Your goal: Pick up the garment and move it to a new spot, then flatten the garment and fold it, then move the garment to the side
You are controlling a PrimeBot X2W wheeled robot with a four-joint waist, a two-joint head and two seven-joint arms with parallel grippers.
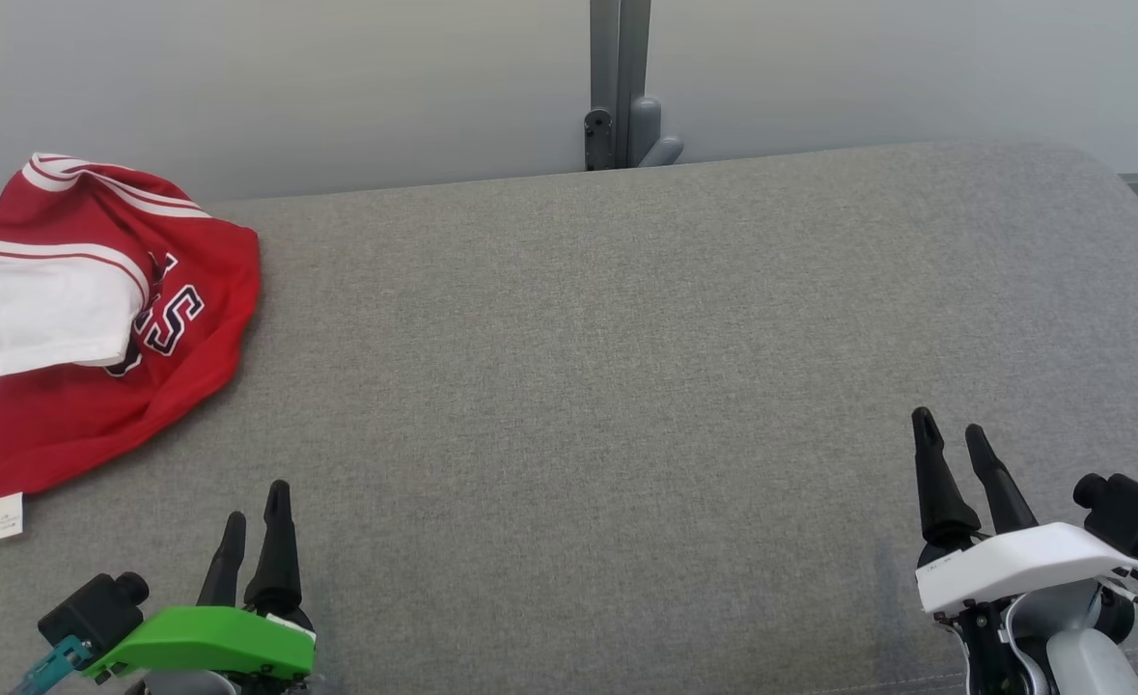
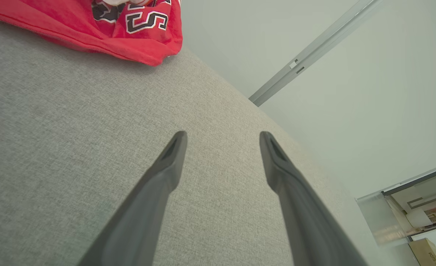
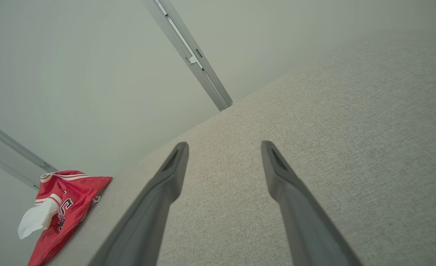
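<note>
Leftward, garment [image 1: 76, 415] bunches, seemingly overhanging the cushion's [image 1: 626, 386] edge.

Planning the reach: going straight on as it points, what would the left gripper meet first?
The left gripper would probably meet the bare grey cushion first; the red garment lies left of that line. Depth is unclear.

Left pincer [image 1: 256, 504] at lower left, right pincer [image 1: 949, 425] at lower right; both empty, fingers [image 2: 158, 184] parted (gap plain in wrist views), pointing forward.
</note>
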